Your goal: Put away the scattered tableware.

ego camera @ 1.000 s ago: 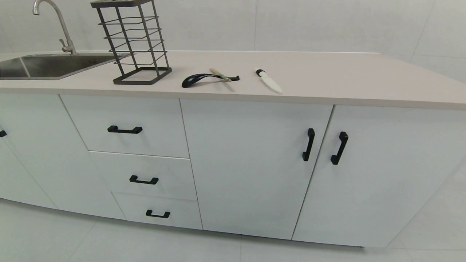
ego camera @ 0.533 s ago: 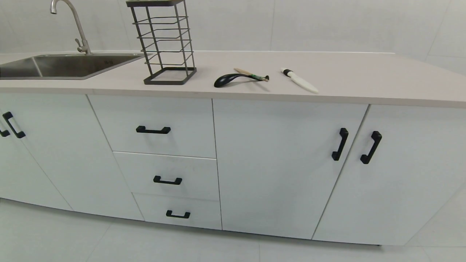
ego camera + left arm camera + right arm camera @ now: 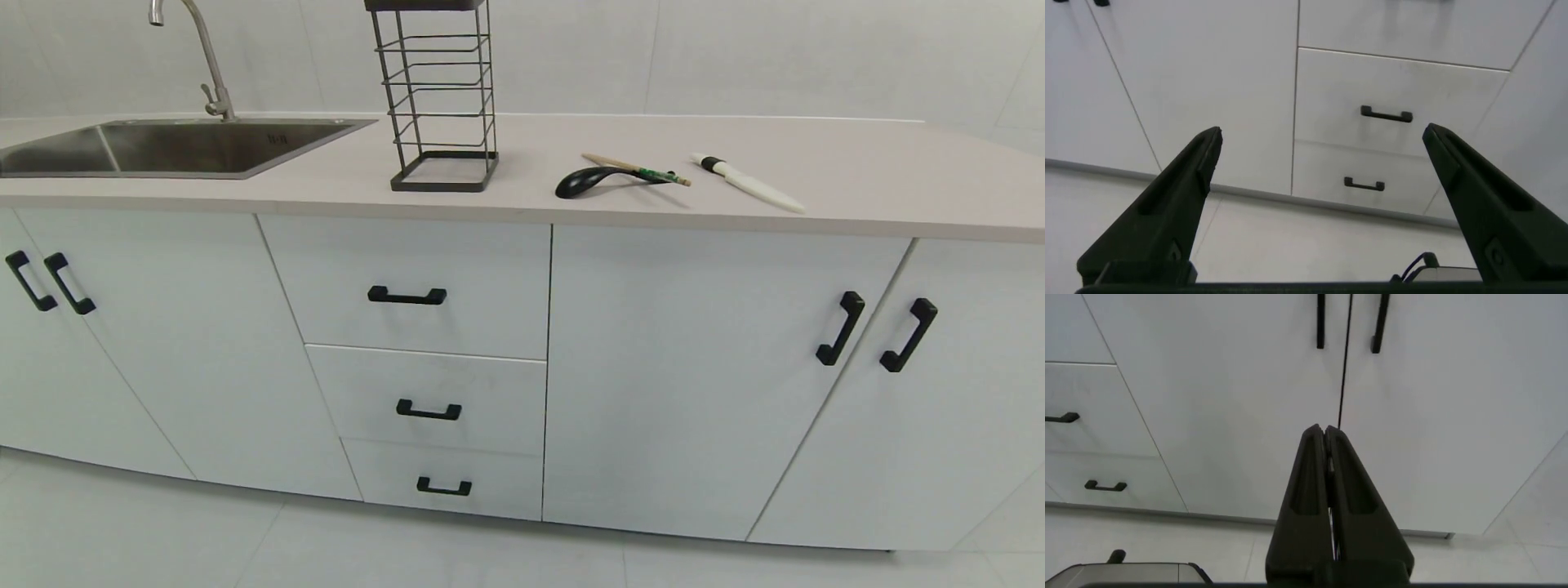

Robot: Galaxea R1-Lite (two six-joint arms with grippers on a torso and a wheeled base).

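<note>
Knife diagonal, handle toward wall; left gripper fingers wide apart, right gripper fingers closed, both empty.

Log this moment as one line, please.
left hand open | right hand shut, empty | spoon, chopsticks, knife on counter | drawers shut

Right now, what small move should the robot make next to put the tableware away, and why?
Probably lift the open left end effector up toward the countertop: it hangs low facing the drawers, while the black spoon, chopsticks and knife lie loose near the wire rack.
</note>
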